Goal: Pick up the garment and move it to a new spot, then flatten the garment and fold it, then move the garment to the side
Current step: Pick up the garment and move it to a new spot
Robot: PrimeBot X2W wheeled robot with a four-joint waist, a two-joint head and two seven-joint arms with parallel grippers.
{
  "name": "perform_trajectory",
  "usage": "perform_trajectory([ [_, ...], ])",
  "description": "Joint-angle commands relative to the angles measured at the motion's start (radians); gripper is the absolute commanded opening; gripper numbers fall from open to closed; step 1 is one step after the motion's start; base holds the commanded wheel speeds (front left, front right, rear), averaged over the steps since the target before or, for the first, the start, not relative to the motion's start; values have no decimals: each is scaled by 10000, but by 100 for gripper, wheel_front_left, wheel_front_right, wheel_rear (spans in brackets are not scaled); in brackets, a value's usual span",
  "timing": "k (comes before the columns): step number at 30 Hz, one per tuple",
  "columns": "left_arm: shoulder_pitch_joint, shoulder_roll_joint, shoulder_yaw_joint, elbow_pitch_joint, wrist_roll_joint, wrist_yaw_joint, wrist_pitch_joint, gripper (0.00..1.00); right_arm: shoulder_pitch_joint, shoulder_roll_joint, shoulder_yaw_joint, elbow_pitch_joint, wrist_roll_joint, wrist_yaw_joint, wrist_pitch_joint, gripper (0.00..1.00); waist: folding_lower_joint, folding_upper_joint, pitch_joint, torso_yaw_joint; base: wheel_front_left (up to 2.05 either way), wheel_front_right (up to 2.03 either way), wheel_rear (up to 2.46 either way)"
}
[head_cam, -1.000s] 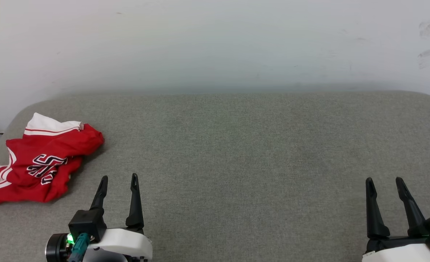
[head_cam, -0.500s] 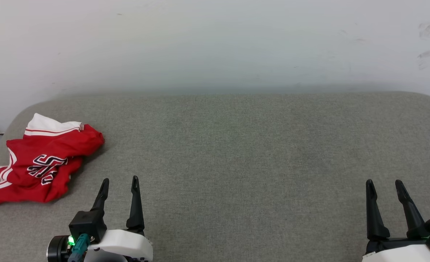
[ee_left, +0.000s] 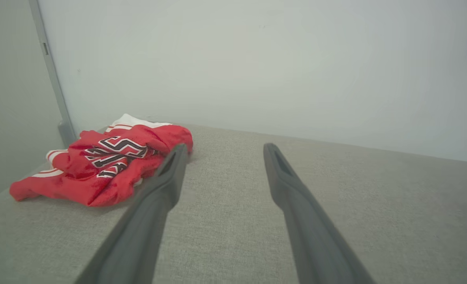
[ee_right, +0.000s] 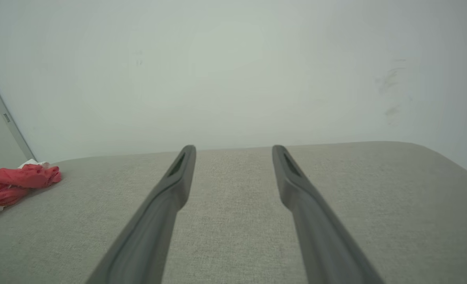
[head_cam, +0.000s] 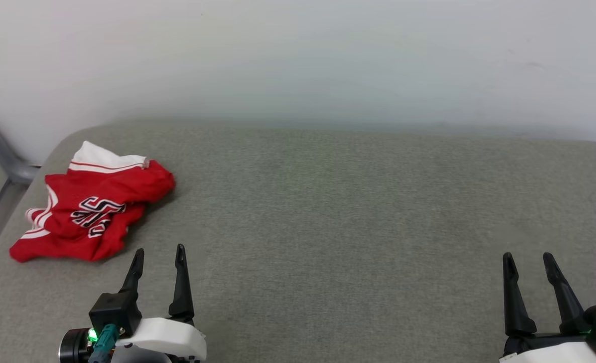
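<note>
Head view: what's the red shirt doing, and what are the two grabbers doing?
red T-shirt: crumpled in a heap on the grey surface, not held.
left gripper: open, empty, close to the T-shirt but apart.
right gripper: open, empty, far from the T-shirt.

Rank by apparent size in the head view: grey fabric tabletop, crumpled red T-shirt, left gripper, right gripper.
1. Grey fabric tabletop.
2. Crumpled red T-shirt.
3. Left gripper and right gripper look alike, so unranked.

Red garment (head_cam: 93,214) with white striped sleeve, black-and-white lettering; grey woven surface (head_cam: 353,212); black fingers (head_cam: 179,282).
</note>
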Motion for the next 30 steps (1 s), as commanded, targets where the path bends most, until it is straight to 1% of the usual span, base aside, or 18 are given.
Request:
perform_trajectory([
  [1, -13, -6, 51, 15, 30, 45, -28, 100, 111, 23, 14, -18, -36, -7, -21, 100, -1, 0, 16, 219, 0, 0, 0],
  [10, 56, -5, 391, 66, -1, 31, -28, 100, 175, 22, 188, -53, -57, -7, -21, 100, -1, 0, 17, 1267, 0, 0, 0],
  [19, 117, -4, 608, 114, -45, 20, -28, 100, 260, 22, 272, -116, -135, -7, -21, 100, -1, 0, -12, 2486, 0, 0, 0],
  [30, 264, -7, 881, 68, -86, 49, -28, 100, 261, 22, 466, -162, -171, -7, -21, 100, -1, 0, 23, 3679, 0, 0, 0],
])
